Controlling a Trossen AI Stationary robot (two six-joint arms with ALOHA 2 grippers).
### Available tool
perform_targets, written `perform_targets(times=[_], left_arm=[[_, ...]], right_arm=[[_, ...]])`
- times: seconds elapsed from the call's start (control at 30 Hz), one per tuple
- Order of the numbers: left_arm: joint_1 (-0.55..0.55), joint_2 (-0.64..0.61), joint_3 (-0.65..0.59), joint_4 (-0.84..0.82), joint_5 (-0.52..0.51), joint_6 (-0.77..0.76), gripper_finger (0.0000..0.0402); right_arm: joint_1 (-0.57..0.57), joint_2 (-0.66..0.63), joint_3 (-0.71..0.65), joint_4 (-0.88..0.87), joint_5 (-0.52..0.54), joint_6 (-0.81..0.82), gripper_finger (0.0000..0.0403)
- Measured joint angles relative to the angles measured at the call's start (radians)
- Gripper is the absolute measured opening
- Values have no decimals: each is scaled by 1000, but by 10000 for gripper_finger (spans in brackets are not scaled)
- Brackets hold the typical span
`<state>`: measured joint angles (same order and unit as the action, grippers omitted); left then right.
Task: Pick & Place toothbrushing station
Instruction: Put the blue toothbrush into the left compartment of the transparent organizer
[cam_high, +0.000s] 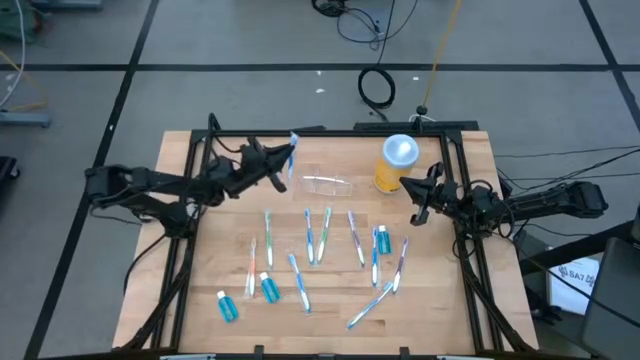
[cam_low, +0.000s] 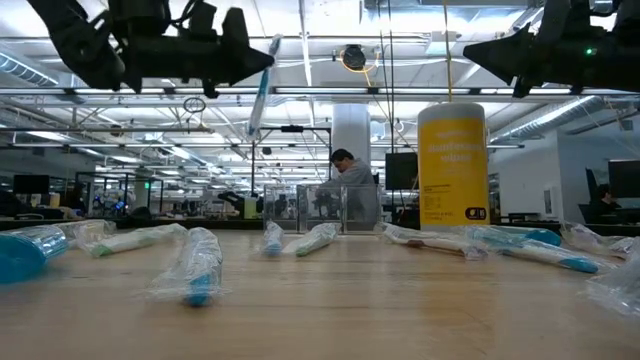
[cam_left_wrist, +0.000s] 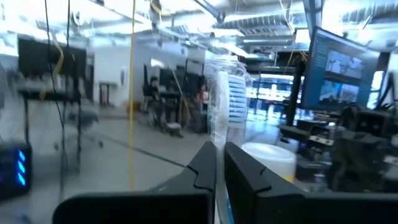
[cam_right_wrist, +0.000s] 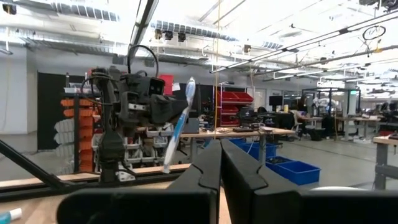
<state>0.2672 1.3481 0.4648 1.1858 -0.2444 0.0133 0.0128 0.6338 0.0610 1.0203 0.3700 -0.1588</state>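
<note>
From above, the toothbrushing station (cam_high: 327, 184) is a clear, colourless holder lying on the wooden table (cam_high: 220, 260) near its far edge, just beside the yellow jar (cam_high: 395, 166). The left gripper (cam_high: 283, 166) hangs just beside the station, clamped on a wrapped toothbrush (cam_high: 292, 152). The right gripper (cam_high: 414, 202) waits near the jar, fingers closed on nothing.

At table height, the station (cam_low: 322, 208) sits behind scattered wrapped toothbrushes (cam_low: 196, 262), its outline faint. The held toothbrush (cam_low: 259, 88) is lifted high.

The left wrist shows its fingers (cam_left_wrist: 203, 168) pinching the wrapper (cam_left_wrist: 225, 93); the jar's white lid (cam_left_wrist: 268, 154) probably lies beyond.

The right wrist shows its fingers (cam_right_wrist: 205, 167) pressed together, facing the left gripper (cam_right_wrist: 168, 107).
</note>
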Motion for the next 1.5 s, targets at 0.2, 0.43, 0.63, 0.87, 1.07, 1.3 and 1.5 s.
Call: perform_targets(times=[0.2,0.43,0.63,0.87,1.07,1.3,1.5], left_arm=[[1,198,0,306,-33,56,11],[37,369,44,357,-73,-5,8],[40,502,172,348,-108,81,5],[2,606,180,324,-302,86,5],[-16,642,180,302,-305,113,23],[-21,641,180,200,-306,85,26],[-36,640,180,161,-314,106,28]], right_arm=[[0,0,0,0,2,-14,4],[-1,0,0,0,3,-14,4],[-1,0,0,0,3,-14,4],[-1,4,0,-35,1,13,4],[0,22,0,-38,-2,32,4],[0,54,0,-75,-4,129,4],[0,73,0,-98,-4,185,4]])
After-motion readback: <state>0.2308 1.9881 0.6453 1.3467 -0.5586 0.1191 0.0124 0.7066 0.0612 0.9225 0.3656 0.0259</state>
